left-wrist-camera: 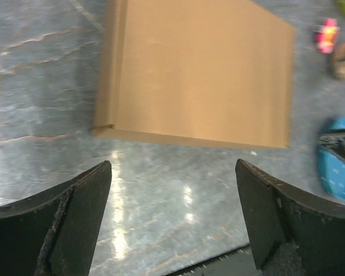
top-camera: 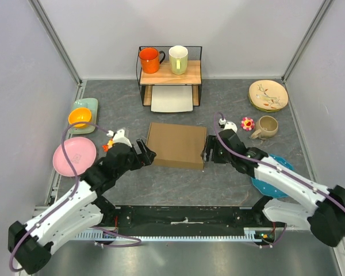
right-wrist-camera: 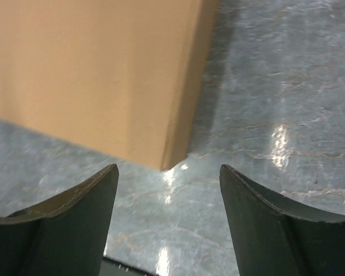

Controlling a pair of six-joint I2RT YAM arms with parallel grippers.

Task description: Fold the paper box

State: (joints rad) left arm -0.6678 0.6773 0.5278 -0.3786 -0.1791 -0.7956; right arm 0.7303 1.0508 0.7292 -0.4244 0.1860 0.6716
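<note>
The box [top-camera: 177,144] lay flat on the bench [top-camera: 172,190], in the middle of the top view. It was brown and looked closed up, with a plain flat top.

The left fingers [top-camera: 146,150] were just beside the left edge of the box. They were wide open and held nothing. In the left wrist view the two dark fingers sat at the bottom of the frame. The box lay past them in the upper part, with bare bench in between. They did not touch it.

The right fingers [top-camera: 207,150] were just beside the right edge of the box. They were wide open too, with nothing in them. In the right wrist view the box filled the upper left of the frame. Its near corner pointed down at the gap between the two fingers. It did not touch either one.

Behind the box, at the top middle of the top view, stood a shelf [top-camera: 169,72]. An orange mug [top-camera: 150,60] and a pale mug [top-camera: 178,59] sat on it. A white tray [top-camera: 172,99] lay under the shelf.

At the left of the frame were a pink plate [top-camera: 75,156] and an orange bowl [top-camera: 80,117] on a green plate [top-camera: 91,105]. At the right were a cream plate [top-camera: 268,95], a tan cup [top-camera: 268,126] and a small flower toy [top-camera: 248,123]. A blue plate [top-camera: 273,172] lay partly under the right arm [top-camera: 287,184].
</note>
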